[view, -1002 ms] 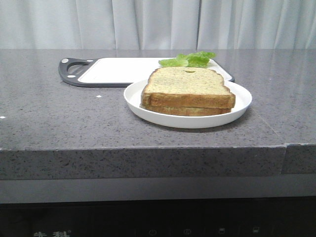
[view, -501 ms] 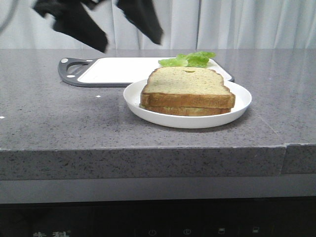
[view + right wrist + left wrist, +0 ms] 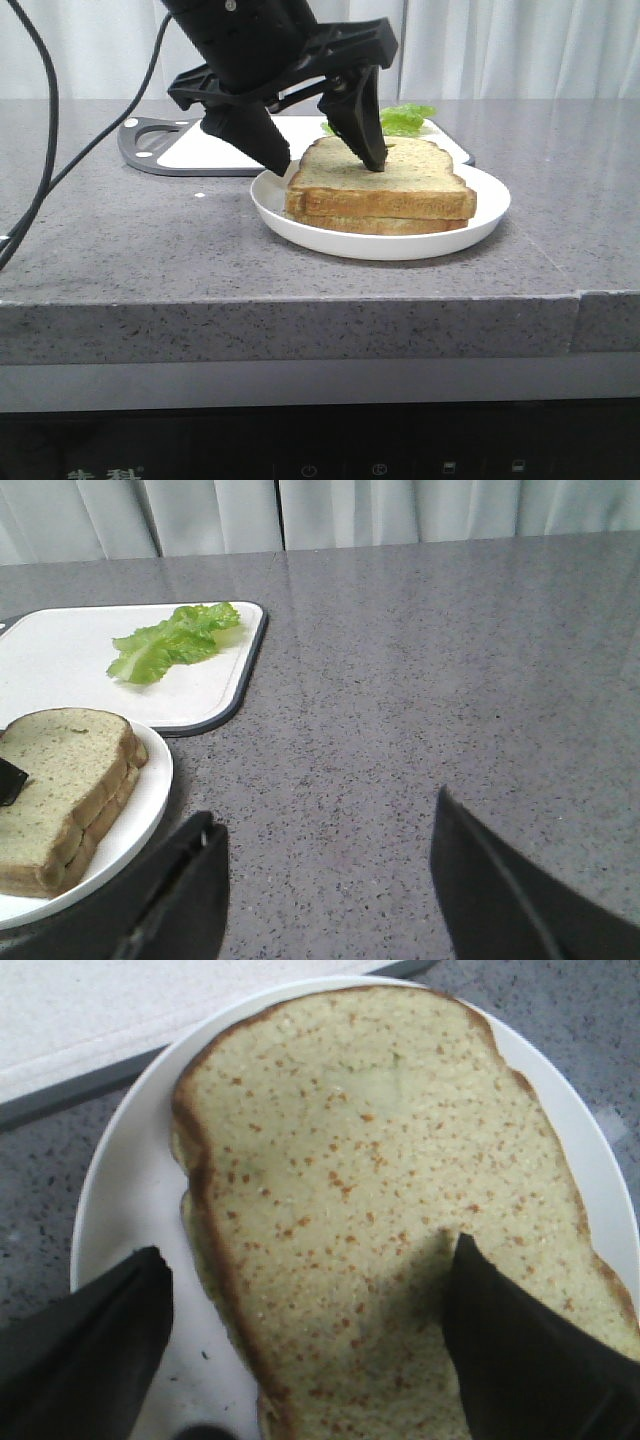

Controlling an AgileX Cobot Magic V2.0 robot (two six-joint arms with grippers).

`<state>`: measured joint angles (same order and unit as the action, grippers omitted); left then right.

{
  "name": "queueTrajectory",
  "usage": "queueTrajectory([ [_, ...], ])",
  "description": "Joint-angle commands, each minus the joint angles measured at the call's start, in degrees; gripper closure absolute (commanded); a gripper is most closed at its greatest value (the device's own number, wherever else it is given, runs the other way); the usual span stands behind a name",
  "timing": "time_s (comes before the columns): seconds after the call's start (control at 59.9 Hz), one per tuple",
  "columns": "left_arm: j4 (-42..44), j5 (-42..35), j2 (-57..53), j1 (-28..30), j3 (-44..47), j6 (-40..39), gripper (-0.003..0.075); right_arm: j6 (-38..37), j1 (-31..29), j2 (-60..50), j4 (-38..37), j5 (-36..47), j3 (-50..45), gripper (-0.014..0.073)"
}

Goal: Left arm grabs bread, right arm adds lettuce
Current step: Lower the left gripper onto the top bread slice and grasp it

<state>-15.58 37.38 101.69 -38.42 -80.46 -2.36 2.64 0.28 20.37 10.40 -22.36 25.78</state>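
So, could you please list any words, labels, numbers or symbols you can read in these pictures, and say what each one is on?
Two pale characters, cut off by the picture's lower edge, on the dark front panel below the counter: not readable.
Four small pale icons along the same panel, one a power-type circle: too small to read.
No text shows on the bread, plate, cutting board or left end effector.

lettuce (image 3: 172, 640): open above | bread (image 3: 385, 172): left gripper (image 3: 320, 148) straddles its edge, blocking top
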Motion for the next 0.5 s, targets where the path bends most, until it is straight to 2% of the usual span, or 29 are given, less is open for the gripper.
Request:
queueTrajectory([
  [0.0, 0.5, -1.4, -2.3, -0.4, -1.7, -0.2, 0.0272, 0.3, -0.2, 0.8, -0.7, 4.2, 2.0, 0.013],
  [0.15, 3.0, 0.6, -2.3, -0.4, -1.7, -0.2, 0.0477, 0.3, -0.2, 0.8, -0.7, 4.2, 2.0, 0.013],
  [0.351, 5.6, 1.1, -2.3, -0.3, -1.7, -0.8, 0.0697, 0.3, -0.2, 0.8, -0.7, 4.2, 2.0, 0.013],
  [0.401, 5.7, 1.0, -2.3, -0.3, -1.7, -0.8, 0.0736, 0.3, -0.2, 0.8, -0.7, 4.2, 2.0, 0.013],
  [0.484, 5.8, 0.3, -2.4, -0.3, -1.7, -0.8, 0.0741, 0.3, -0.2, 0.8, -0.7, 4.2, 2.0, 0.013],
])
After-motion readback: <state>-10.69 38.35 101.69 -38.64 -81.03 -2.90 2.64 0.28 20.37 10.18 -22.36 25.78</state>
